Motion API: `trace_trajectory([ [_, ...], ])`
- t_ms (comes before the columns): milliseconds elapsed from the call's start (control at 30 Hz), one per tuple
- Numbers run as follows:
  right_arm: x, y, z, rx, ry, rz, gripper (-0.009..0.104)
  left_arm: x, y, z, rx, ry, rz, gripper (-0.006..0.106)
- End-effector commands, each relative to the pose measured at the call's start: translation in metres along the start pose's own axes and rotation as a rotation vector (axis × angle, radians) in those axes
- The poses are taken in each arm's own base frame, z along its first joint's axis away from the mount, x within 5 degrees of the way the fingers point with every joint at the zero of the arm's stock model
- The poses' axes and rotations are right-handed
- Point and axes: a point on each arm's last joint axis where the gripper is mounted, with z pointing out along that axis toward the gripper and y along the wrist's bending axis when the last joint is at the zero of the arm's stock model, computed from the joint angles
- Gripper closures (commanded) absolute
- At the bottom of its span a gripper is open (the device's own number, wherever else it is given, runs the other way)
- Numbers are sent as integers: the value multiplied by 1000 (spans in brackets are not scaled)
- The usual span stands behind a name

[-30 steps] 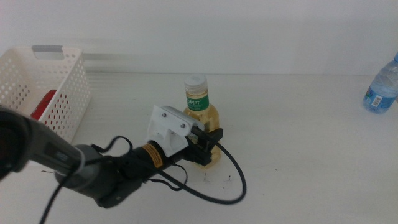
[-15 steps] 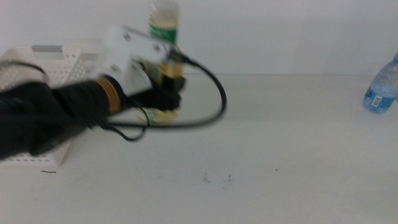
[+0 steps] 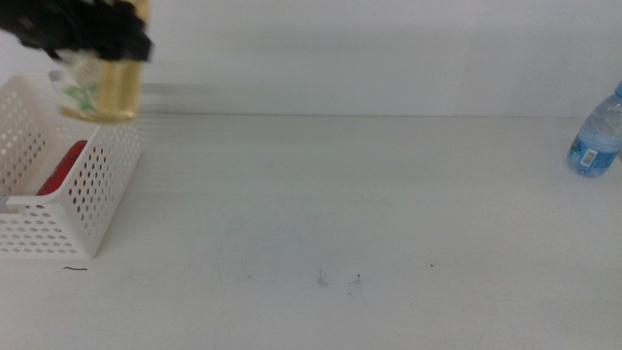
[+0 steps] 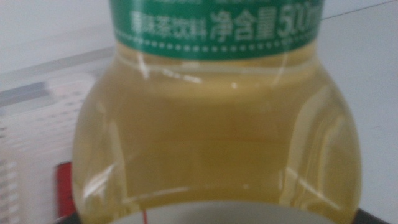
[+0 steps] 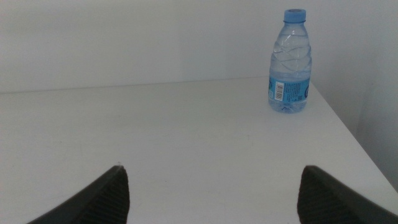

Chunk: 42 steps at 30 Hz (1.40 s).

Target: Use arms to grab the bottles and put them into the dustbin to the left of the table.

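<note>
So the tea bottle (image 3: 100,86) is up in the air at the far left, hanging over the back end of the white basket (image 3: 97,190), tilted and a bit blurry in the middle view. The left hand (image 3: 97,29) is clamped on it from the side, showing only as a dark blob at the top corner. From the left wrist camera the bottle (image 4: 217,124) fills nearly the whole picture: yellow liquid, green band of the label up top, and the dark jaws just peek in at the lower corners. Behind it you can make out a bit of the perforated basket (image 4: 37,143) with something red inside.

That red thing is the can (image 3: 60,167), lying in the basket.

The water bottle (image 3: 595,136) stands upright at the far right edge of the surface (image 3: 369,204), well apart from everything else. The right wrist camera sees it too (image 5: 290,62), blue cap on. The right hand (image 5: 211,193) is spread wide open, gripping nothing, well above the surface and well short of that bottle.
</note>
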Motion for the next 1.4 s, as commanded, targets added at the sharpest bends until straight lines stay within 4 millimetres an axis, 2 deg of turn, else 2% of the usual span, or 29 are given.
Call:
trace_trajectory([
  [0, 1, -1, 0, 7, -7, -14, 2, -17, 23, -10, -20, -20, -10, 102],
  [100, 1, -1, 0, 7, -7, -14, 2, -23, 53, -5, -45, 53, -48, 102],
  [233, 1, -1, 0, 7, -7, -14, 2, -20, 97, 8, -95, 158, -105, 102],
  [367, 1, -1, 0, 7, -7, -14, 2, -11, 124, 28, -94, 239, -125, 102],
  [567, 1, -1, 0, 7, -7, -14, 2, 6, 147, 68, -109, 314, -128, 102],
  [733, 1, -1, 0, 7, -7, -14, 2, 22, 156, 98, -91, 396, -143, 102],
  [967, 1, -1, 0, 7, -7, -14, 2, 39, 162, 123, -70, 479, -126, 98],
  [1067, 1, -1, 0, 7, -7, -14, 2, 43, 165, 127, -83, 505, -115, 86],
  [1167, 1, -1, 0, 7, -7, -14, 2, 46, 167, 129, -93, 521, -107, 65],
  [1367, 1, -1, 0, 7, -7, -14, 2, 45, 170, 122, -150, 543, -94, 7],
])
